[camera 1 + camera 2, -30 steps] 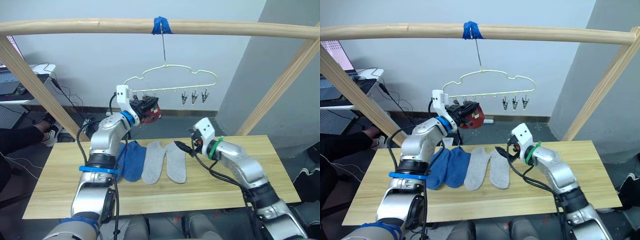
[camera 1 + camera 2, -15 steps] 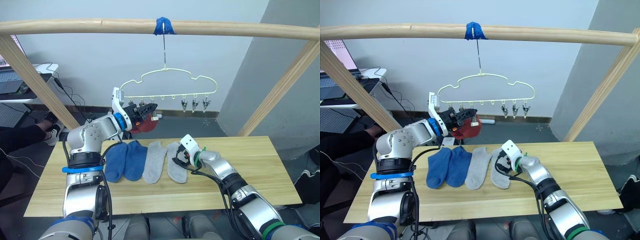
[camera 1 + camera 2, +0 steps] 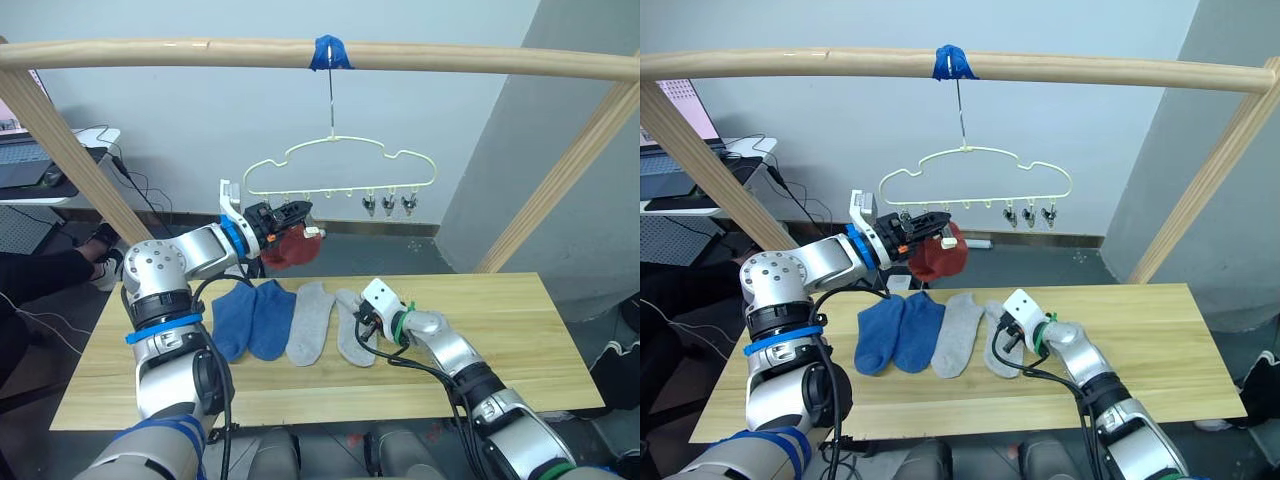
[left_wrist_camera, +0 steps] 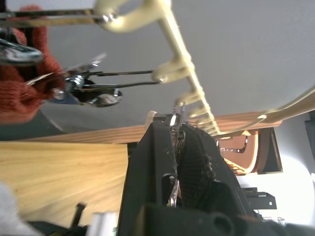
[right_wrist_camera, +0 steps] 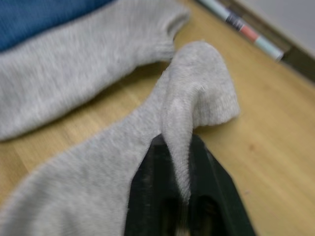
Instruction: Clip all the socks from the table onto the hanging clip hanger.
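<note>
**Right tool pinches a grey sock on the counter; left tool clamps a hanger clip**

A thick wooden pole (image 3: 420, 58) with blue tape (image 3: 328, 50) spans the frame. Below it lies the counter (image 3: 520, 330), long, of pale wooden planks. From the tape hangs the clip hanger (image 3: 340, 165), thin pale gold wire bent into a cloud-like outline, small metal clips dangling along its lower bar.

On the counter lie two blue socks (image 3: 250, 318) and two light grey socks (image 3: 310, 322), soft and flat, side by side. A rust red sock (image 3: 938, 256) hangs bunched at the hanger's left end, partly hidden by the left tool (image 3: 296, 210), whose black fingers are closed on a metal clip (image 4: 175, 119). The right tool (image 5: 179, 169) is pressed together on a raised fold of the rightmost grey sock (image 5: 98, 187).
</note>
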Robot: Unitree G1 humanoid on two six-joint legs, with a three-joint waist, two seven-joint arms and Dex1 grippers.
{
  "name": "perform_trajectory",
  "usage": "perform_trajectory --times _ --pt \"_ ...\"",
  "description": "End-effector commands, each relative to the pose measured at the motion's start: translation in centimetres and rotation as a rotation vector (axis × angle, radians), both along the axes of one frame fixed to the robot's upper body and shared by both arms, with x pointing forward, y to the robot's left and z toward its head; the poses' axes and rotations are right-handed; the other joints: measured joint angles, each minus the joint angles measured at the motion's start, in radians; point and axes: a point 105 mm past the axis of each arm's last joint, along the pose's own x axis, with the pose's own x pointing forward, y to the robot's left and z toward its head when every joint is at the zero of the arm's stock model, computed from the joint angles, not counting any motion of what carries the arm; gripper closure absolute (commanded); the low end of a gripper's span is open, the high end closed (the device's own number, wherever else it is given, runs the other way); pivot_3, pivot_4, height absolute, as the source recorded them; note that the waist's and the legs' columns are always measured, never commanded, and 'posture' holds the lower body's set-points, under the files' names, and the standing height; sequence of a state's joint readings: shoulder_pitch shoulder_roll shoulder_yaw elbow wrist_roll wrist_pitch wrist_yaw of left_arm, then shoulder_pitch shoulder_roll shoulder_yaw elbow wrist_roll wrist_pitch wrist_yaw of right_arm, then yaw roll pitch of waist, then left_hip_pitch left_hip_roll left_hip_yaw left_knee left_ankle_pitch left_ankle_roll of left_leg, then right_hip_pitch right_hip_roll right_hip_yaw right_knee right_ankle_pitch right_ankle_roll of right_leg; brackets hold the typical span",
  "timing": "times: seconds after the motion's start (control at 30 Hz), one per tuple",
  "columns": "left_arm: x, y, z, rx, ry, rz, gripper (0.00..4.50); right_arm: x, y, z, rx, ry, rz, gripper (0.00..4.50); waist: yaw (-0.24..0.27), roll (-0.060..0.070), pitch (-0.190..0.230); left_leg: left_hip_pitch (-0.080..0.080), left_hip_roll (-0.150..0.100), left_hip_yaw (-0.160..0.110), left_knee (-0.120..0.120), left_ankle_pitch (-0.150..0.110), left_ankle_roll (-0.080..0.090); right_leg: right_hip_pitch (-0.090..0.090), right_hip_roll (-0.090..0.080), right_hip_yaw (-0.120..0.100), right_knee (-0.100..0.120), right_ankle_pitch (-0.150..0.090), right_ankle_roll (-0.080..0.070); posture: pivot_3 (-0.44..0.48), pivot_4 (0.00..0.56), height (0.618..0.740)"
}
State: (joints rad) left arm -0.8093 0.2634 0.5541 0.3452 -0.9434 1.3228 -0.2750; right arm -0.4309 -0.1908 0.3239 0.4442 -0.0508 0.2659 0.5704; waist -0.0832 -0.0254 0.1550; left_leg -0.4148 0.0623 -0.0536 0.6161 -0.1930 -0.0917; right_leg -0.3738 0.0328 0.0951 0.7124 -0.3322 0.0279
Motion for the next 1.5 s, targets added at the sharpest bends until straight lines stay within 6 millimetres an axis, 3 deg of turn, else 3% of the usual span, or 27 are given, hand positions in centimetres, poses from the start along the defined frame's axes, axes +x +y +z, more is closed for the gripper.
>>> perform_trajectory --times 0.03,0.2,0.47,0.87,1.5 --pt "-0.2 -0.3 1.0 -0.002 -0.037 -0.017 4.33 -0.2 0.6 4.4 0.129 -0.091 0.014 4.48 0.000 0.000 0.000 0.000 0.000 0.000 0.000 0.000 0.000 0.000 0.000 0.000 0.000 0.000 0.000 -0.021 0.132 0.740" --pt "-0.4 -0.6 0.7 0.027 -0.060 -0.031 4.33 -2.2 1.1 8.3 0.219 -0.115 0.061 4.48 0.000 0.000 0.000 0.000 0.000 0.000 0.000 0.000 0.000 0.000 0.000 0.000 0.000 -0.001 0.001 -0.029 0.135 0.740" --pt "-0.5 -0.6 0.4 0.023 -0.060 -0.035 4.33 -3.7 1.2 11.6 0.270 -0.136 0.060 4.48 0.000 0.000 0.000 0.000 0.000 0.001 0.000 0.000 0.000 0.000 0.000 0.001 0.000 -0.003 0.004 -0.036 0.138 0.740" --pt "-0.6 -0.9 -0.5 0.066 -0.059 -0.049 4.33 -4.6 1.6 13.5 0.346 -0.111 0.050 4.48 -0.001 0.000 0.000 0.000 0.000 0.001 -0.001 0.000 0.000 -0.001 0.000 0.001 -0.001 -0.003 0.004 -0.046 0.144 0.740" --pt "-0.5 -1.2 -0.5 0.065 -0.072 -0.054 4.33 -4.2 2.4 14.5 0.382 -0.112 0.056 4.48 -0.001 0.000 0.001 -0.001 0.000 0.001 -0.004 0.000 0.000 -0.001 0.000 0.001 -0.006 -0.003 0.005 -0.045 0.142 0.740"
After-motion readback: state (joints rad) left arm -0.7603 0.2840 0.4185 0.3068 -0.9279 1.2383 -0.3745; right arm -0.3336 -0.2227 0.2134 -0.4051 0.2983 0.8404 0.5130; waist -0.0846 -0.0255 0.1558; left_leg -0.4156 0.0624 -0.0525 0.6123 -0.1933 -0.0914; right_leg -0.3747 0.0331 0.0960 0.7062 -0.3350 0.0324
